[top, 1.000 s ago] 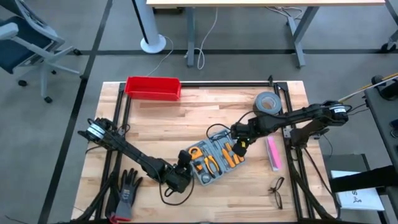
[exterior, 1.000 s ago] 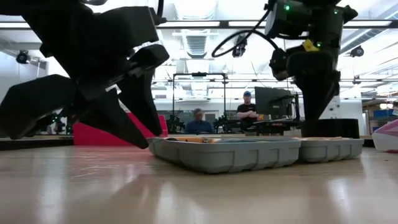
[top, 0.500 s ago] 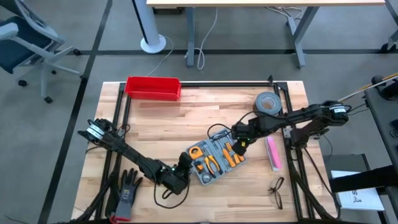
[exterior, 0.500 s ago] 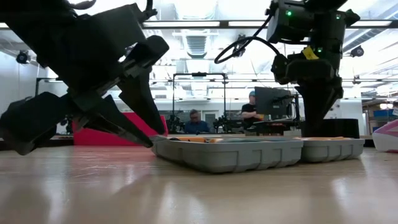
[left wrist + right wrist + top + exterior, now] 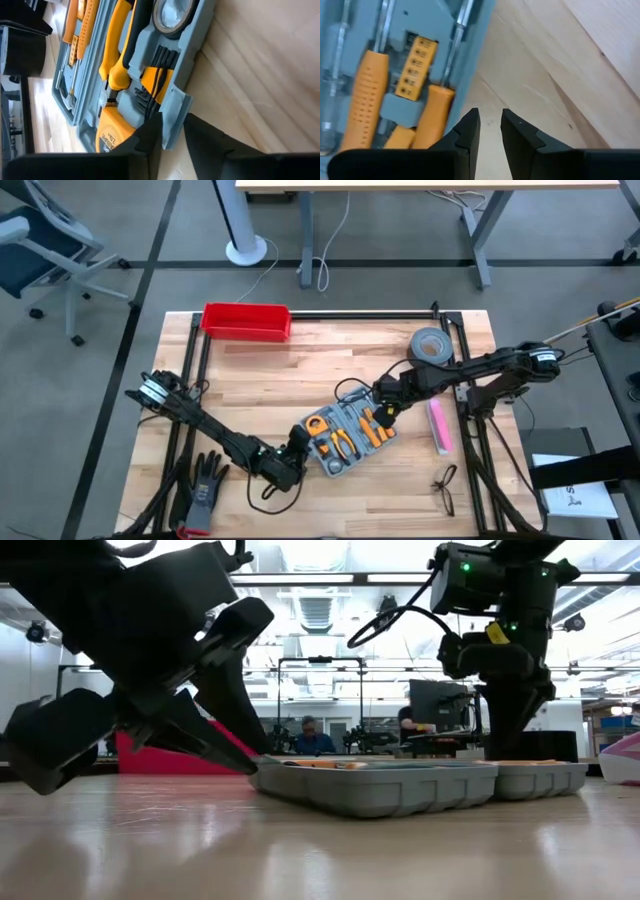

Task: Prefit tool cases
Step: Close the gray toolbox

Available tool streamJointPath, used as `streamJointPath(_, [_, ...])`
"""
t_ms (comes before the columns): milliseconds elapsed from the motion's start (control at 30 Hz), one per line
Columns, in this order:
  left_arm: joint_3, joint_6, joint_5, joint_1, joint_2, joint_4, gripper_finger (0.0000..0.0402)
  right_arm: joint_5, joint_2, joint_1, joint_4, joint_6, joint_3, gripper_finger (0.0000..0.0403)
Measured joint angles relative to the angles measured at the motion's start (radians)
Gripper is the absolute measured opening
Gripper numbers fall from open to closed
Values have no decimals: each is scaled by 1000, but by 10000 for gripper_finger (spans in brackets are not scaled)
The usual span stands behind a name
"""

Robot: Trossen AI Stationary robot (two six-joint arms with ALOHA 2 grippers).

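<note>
Left gripper [image 5: 167, 131]: I see its two dark fingers [image 5: 145, 137] straddling the near corner lip of the tool case [image 5: 345, 435], one finger on each side of the grey wall. Whether they squeeze the lip or merely bracket it, I cannot tell.
Left arm: I follow it from the table's left edge diagonally to the case's lower left corner in the high view.
Right gripper [image 5: 490, 125]: I see the fingertips [image 5: 470, 127] drawn close with a thin gap between them, sitting at the case's outer edge over bare wood; nothing sits in that gap. I cannot tell if they count as parted or pressed.
Right arm: I see it stretch in from the table's right side to the case's upper right end.
Tool case: it lies open and flat near the middle of the wooden table [image 5: 300, 375], tilted diagonally, with the two grippers at opposite ends.
Case contents: I make out orange-handled tools [image 5: 367, 100] and a yellow tape measure [image 5: 112, 137] in the grey moulded slots.
Further out: a red bin [image 5: 246, 321] at the far left, a grey tape roll [image 5: 431, 345] at the far right, a pink object [image 5: 438, 426] right of the case, a black glove [image 5: 205, 485] at the near left, glasses [image 5: 446, 488] at the near right.
</note>
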Motion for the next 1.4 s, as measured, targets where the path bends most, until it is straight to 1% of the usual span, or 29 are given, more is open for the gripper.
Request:
streamJointPath(133, [-14, -24, 15, 6, 0, 38, 29, -10, 0, 0, 28, 1, 0, 68])
streamJointPath(200, [-17, -46, 21, 7, 0, 39, 12, -11, 0, 0, 30, 2, 0, 70])
streamJointPath(333, [-21, -82, 22, 9, 0, 39, 3, -11, 0, 0, 30, 3, 1, 68])
streamJointPath(700, [-8, -81, 21, 4, -1, 24, 1, -19, -12, 0, 25, 3, 2, 49])
streamJointPath(867, [22, -53, 19, -9, -5, -1, 23, -11, -46, 0, 24, 2, 2, 60])
streamJointPath(1100, [22, -47, 10, -25, -5, -28, 84, -10, -92, 0, 20, 3, 2, 81])
streamJointPath(1267, [22, -47, -13, -23, -5, -26, 130, -10, -96, 0, 20, 13, 2, 85])
streamJointPath(1400, [20, -30, -15, -14, -5, -16, 151, 0, -96, 0, 17, 14, 2, 79])
